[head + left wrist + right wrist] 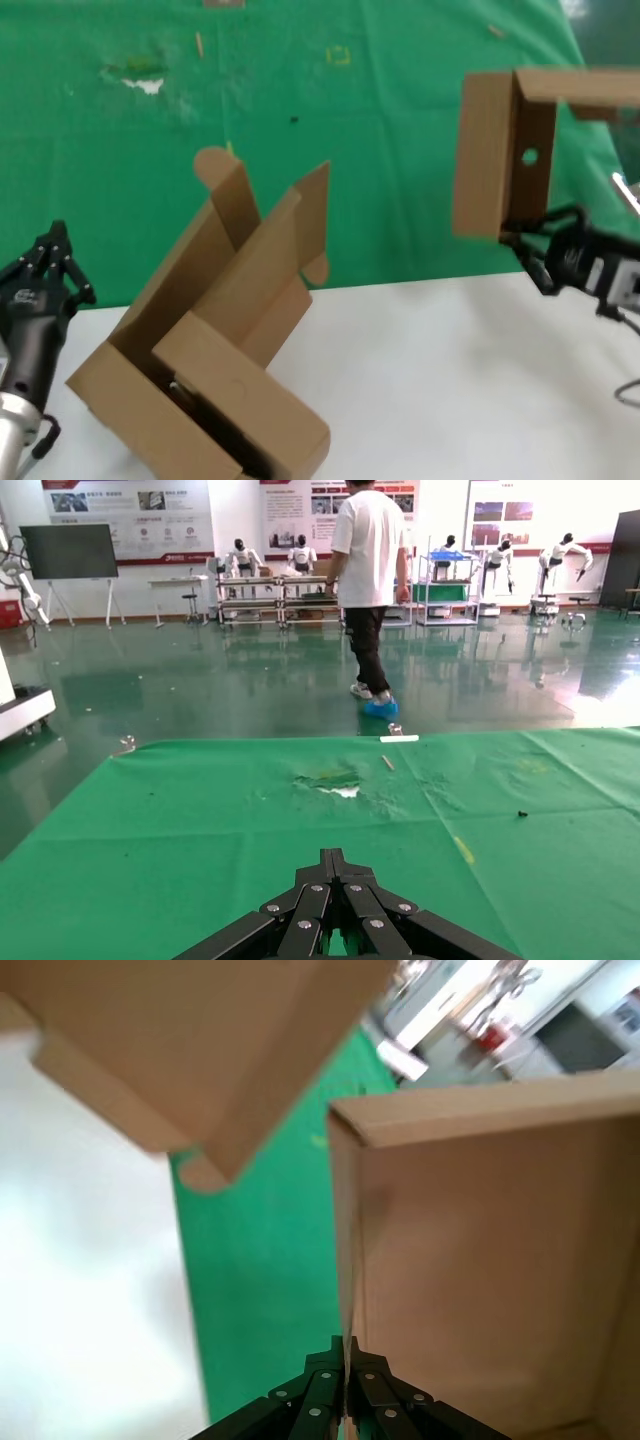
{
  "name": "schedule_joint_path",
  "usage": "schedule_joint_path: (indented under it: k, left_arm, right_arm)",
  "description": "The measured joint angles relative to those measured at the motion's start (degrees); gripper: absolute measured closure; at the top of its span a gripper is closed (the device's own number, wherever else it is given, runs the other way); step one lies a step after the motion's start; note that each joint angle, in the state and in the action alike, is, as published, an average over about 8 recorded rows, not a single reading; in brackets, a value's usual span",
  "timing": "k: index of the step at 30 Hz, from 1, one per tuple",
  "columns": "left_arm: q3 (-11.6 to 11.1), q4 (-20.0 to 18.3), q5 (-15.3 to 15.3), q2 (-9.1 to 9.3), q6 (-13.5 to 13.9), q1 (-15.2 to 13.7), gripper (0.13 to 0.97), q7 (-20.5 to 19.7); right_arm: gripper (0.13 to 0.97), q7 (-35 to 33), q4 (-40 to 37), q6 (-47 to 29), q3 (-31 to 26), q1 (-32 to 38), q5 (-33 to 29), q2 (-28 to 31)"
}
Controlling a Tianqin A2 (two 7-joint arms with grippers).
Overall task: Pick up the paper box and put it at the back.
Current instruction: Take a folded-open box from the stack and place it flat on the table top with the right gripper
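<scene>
The paper box (497, 150), brown cardboard with a small round hole (529, 157) in one wall, hangs tilted on edge in the air at the right, over the border of the green cloth and the white table. My right gripper (520, 238) is shut on the lower edge of one of its walls. In the right wrist view that thin wall (343, 1260) runs down between the closed fingertips of the right gripper (346, 1345), and the box's inside (490, 1260) fills the space beside them. At the left edge, beside the two other boxes, my left gripper (57, 235) stays shut and empty; in its own view this left gripper (334, 858) points out over the cloth.
Two open brown boxes (220, 350) with raised flaps stand tilted together on the white table (450, 380) at the front left; part of them also shows blurred in the right wrist view (200, 1040). Green cloth (350, 120) covers the back. A person (368, 590) walks on the floor far beyond the table.
</scene>
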Motion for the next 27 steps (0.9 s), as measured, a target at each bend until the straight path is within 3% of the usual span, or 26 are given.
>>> schedule_joint_path:
  k: [8,15,21,27]
  left_arm:
    - [0.0,0.0,0.0,0.00,0.0,0.0,0.957,0.0]
    - [0.0,0.0,0.0,0.00,0.0,0.0,0.957,0.0]
    - [0.0,0.0,0.0,0.00,0.0,0.0,0.957,0.0]
    - [0.0,0.0,0.0,0.00,0.0,0.0,0.957,0.0]
  right_arm:
    - [0.956,10.5,-6.8,-1.9,-9.5,13.9,-11.7,4.2]
    - [0.956,11.9,-13.9,-9.9,-17.5,25.1,-19.8,6.0]
    - [0.956,13.5,-19.7,-16.8,-23.3,33.8,-25.4,4.6]
    - [0.957,19.3,-23.3,-22.3,-28.8,41.2,-31.5,1.4]
